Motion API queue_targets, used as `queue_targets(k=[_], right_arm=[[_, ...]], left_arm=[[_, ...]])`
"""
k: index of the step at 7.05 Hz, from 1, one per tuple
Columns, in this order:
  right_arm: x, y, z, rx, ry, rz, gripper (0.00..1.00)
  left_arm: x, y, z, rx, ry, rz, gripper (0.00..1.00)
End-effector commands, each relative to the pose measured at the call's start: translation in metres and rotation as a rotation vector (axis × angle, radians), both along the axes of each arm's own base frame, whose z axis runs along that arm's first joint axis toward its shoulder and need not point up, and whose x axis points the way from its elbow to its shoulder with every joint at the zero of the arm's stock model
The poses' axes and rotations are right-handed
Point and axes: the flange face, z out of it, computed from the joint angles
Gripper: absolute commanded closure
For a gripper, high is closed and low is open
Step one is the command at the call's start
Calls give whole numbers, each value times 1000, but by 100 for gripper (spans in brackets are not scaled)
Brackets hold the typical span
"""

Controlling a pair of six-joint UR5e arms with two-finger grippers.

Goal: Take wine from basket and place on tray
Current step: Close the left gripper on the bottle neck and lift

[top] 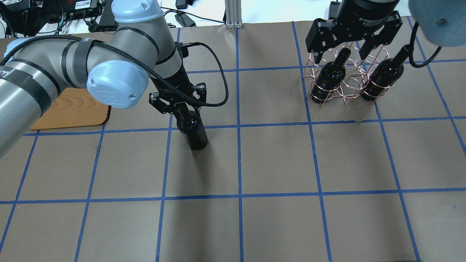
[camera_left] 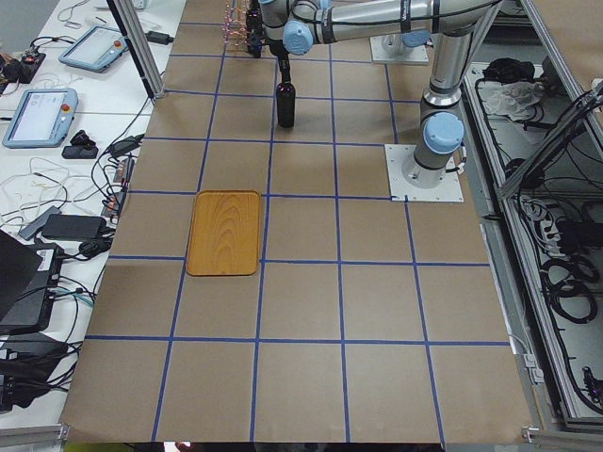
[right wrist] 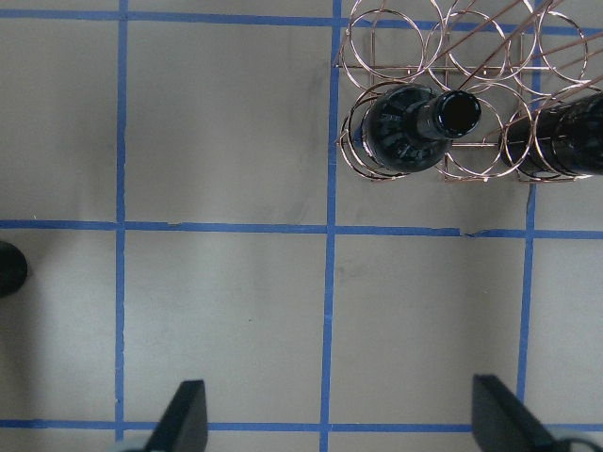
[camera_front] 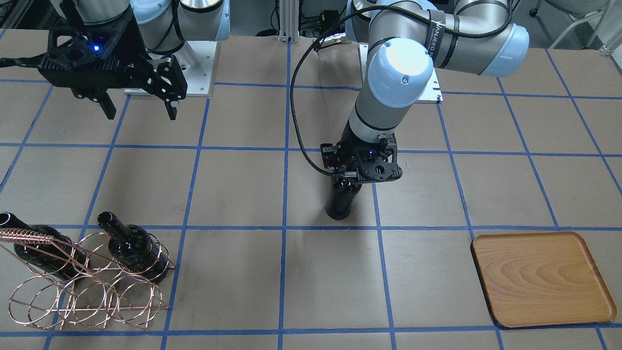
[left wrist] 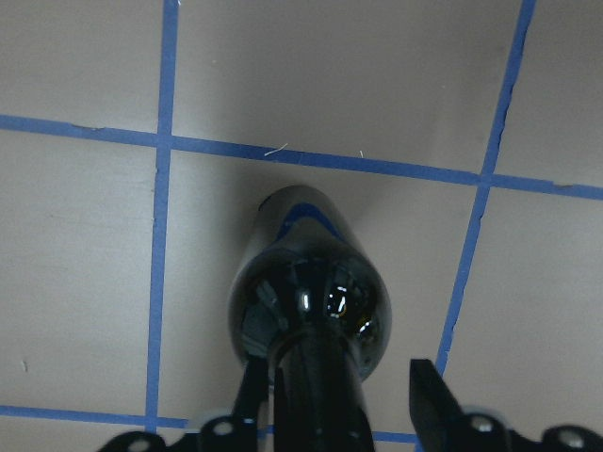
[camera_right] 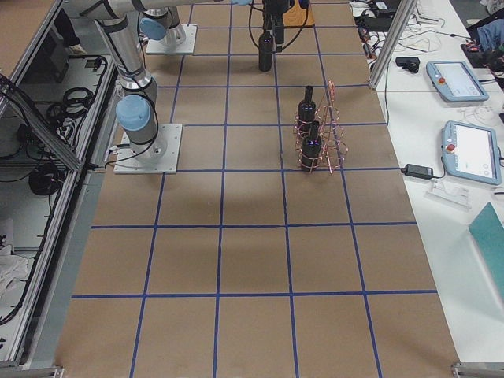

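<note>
Left end effector (camera_front: 358, 181) sits over the neck of the wine (camera_front: 341, 201), which stands upright on the desk (camera_front: 233, 272) near mid-desk, base down beside a blue tape line. The wrist view shows one finger (left wrist: 252, 395) tight against the neck and the other finger standing clear of it on the far side, so the jaws are apart around the neck, not clamped. Tray (camera_front: 542, 278) lies flat on the desk, well apart from the wine, toward the robot's left and the operators' edge. Right end effector (camera_front: 138, 109) hangs high above the desk near its base with the fingers spread wide and nothing between them; its wrist camera looks straight down at bare desk and the basket (right wrist: 443, 89). Basket (camera_front: 87, 287) stands on the desk on the robot's right, well apart from the wine. Two more bottles sit in its rings, necks tilted up: one bottle (camera_front: 129, 245) on the side nearer mid-desk, second bottle (camera_front: 41, 250) just beside it under the twisted handle (camera_front: 26, 236). The basket's other rings hold nothing.
</note>
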Motion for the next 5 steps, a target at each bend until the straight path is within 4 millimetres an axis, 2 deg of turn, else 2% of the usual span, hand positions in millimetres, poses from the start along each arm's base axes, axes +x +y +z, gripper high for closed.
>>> queue_targets(k=[1,2,4,5], right_arm=[[0,1,1,-6,0,-5,0],[2,5,5,-12,-9,-1,0],[0,26,29,-52,0,4,0],[0,31,34,-59,-5,6,0]], left_arm=[[0,0,1,-7,-1,-3,63],[2,0,4,-13,-1,-4,68],[3,2,15,-36,6,-24,100],[6,-1,20,-48,8,-19,100]])
